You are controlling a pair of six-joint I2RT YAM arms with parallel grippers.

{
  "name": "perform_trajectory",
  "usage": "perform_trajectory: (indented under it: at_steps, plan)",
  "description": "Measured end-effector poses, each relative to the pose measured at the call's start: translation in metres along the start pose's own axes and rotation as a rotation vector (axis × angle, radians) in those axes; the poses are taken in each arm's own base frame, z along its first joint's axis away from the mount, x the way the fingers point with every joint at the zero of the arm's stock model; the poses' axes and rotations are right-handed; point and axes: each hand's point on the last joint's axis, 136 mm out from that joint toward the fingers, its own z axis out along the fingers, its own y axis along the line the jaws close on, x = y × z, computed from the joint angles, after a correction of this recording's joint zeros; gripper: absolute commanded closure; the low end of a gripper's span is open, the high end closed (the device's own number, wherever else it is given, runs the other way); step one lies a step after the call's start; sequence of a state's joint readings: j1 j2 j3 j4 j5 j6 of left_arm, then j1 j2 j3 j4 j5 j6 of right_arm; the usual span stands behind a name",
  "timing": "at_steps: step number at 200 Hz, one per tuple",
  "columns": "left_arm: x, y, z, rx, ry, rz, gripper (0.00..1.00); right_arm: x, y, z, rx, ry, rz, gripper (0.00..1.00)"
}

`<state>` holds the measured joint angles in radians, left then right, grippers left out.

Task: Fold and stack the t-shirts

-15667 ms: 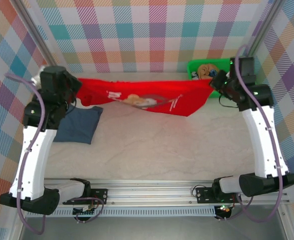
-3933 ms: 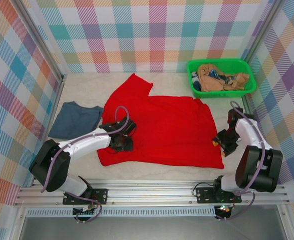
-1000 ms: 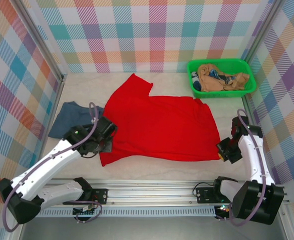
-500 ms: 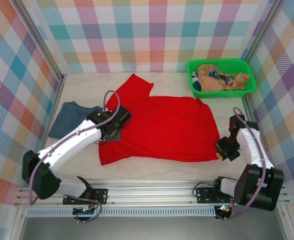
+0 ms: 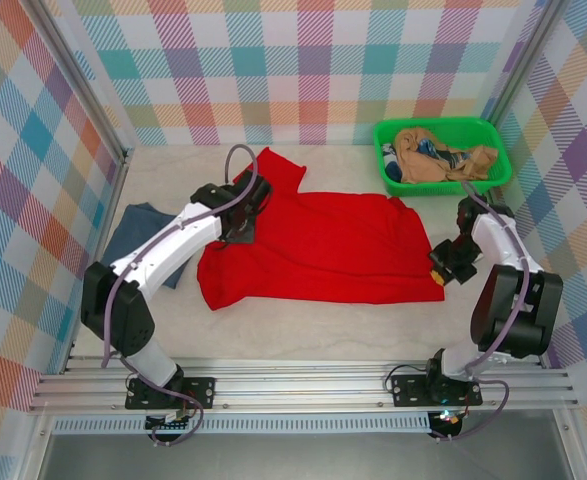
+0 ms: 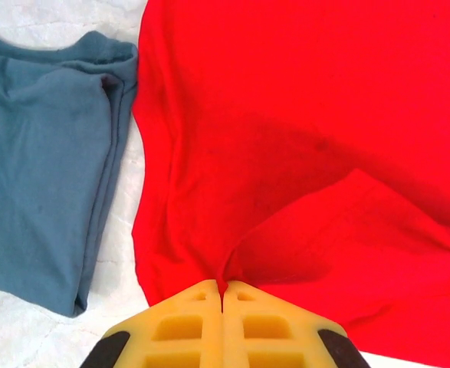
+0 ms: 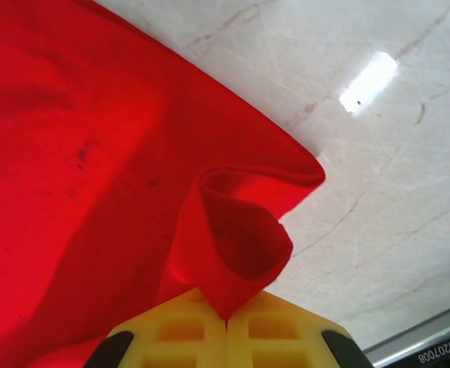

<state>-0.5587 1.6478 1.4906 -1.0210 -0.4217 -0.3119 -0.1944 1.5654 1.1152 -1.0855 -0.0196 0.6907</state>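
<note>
The red t-shirt [image 5: 323, 245] lies spread on the table [image 5: 303, 330], slate-blue t-shirt [image 5: 133, 228] just left; left claw [image 6: 223, 290] and right claw [image 7: 226, 316] each pinch shut on a red edge; best to lift both together, cloth taut, so the fold lands straight.

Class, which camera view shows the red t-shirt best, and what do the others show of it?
Top external: nearly the whole red t-shirt lies spread on the table. The left wrist view shows a pinched fold in the left gripper; the right wrist view shows a curled corner in the right gripper.
</note>
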Motion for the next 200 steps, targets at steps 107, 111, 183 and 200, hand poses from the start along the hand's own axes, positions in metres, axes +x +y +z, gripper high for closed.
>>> perform_trajectory:
  at_steps: [107,111,183,200]
  plan:
    - [-0.054,0.006,0.016,-0.081,-0.067,0.017,1.00,-0.021,0.027,0.005,-0.017,0.013,-0.036,1.00]
    - [-0.055,0.007,0.017,-0.086,-0.068,0.018,1.00,-0.023,0.029,0.005,-0.019,0.012,-0.038,1.00]
    - [-0.075,0.013,0.025,-0.122,-0.084,0.003,1.00,-0.037,0.051,0.017,-0.021,0.032,-0.053,1.00]
    - [-0.078,0.011,0.030,-0.124,-0.081,0.004,1.00,-0.039,0.055,0.019,-0.023,0.036,-0.053,1.00]
